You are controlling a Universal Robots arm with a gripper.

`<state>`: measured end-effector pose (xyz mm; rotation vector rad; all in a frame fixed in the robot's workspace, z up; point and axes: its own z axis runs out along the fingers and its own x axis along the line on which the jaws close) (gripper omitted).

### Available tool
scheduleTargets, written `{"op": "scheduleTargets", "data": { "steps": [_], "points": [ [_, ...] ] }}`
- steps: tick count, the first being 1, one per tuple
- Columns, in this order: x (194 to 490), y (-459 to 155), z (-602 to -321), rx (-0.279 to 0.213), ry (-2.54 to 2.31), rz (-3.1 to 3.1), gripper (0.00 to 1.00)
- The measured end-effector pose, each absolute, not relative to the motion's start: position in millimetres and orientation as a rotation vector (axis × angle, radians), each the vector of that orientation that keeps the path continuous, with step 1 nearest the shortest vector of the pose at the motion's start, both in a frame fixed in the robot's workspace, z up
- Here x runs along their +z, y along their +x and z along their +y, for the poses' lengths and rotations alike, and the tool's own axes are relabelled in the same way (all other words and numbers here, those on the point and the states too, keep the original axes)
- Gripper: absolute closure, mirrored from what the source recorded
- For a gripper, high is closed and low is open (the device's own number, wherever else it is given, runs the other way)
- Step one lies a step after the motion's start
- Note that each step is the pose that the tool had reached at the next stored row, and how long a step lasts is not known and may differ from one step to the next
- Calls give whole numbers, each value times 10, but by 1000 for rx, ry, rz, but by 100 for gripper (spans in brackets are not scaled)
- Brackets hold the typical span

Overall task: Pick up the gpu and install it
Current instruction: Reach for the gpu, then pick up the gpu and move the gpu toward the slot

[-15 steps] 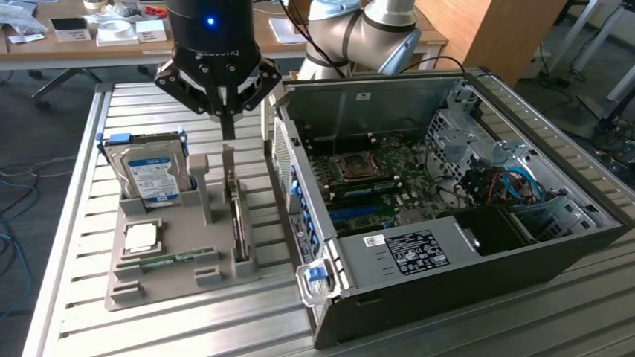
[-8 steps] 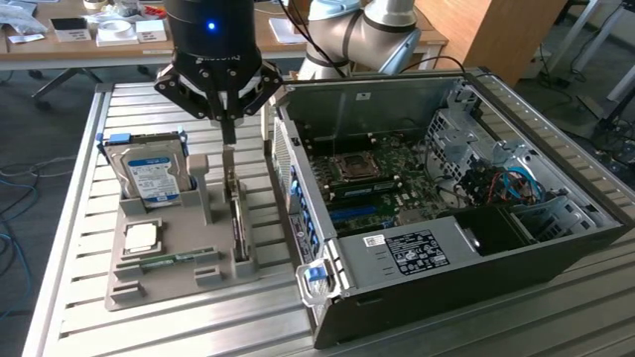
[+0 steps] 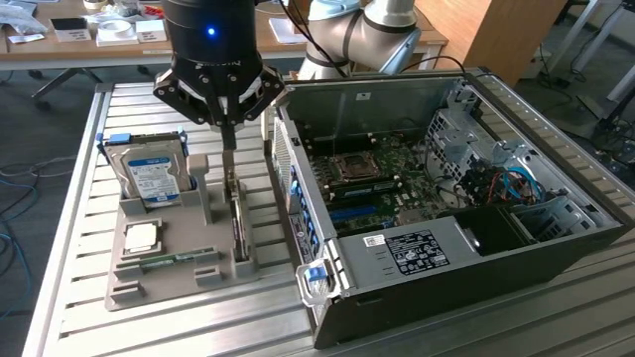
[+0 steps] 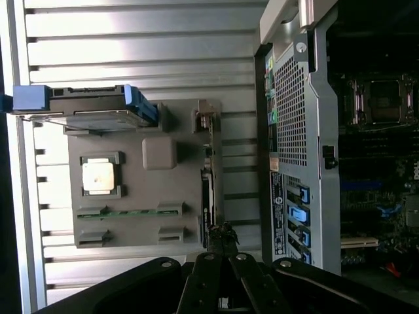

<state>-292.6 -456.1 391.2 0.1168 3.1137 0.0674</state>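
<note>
Tabletop of aluminium slats [image 3: 59, 260] carries everything, giving the arm one flat working level. Largest on it is the computer case [image 3: 417, 297], laid on its side with the panel off. The motherboard [image 3: 387, 186] therefore faces upward, and a card can be lowered straight down into its slots.

Just beside the case, on the exterior view's left, sits a grey moulded parts tray [image 3: 169, 286]. Some of its pockets each hold one component in a known pose. The hard drive [image 3: 154, 175], with its blue-and-white label, stands upright at the far end.

The gpu [image 3: 238, 223] stands on its long edge in a narrow slot along the tray side nearest the case. Its thin upper edge is exposed, probably so that fingers can take it from above. It has not left the tray.

Smaller pockets hold a square processor [image 3: 141, 238] lying flat and a narrow green memory stick [image 3: 169, 260].

The gripper [image 3: 227, 145] hangs vertically over the gpu. Its two fingers are drawn tightly together, their tips well above the card's top edge. They do not pinch the card but only meet above it.
</note>
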Motion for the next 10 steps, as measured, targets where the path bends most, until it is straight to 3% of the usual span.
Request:
{"op": "scheduleTargets", "data": {
  "steps": [10],
  "points": [
    [3911, -2930, -4566, 67, 117, 3114, 89]
  ]
}}
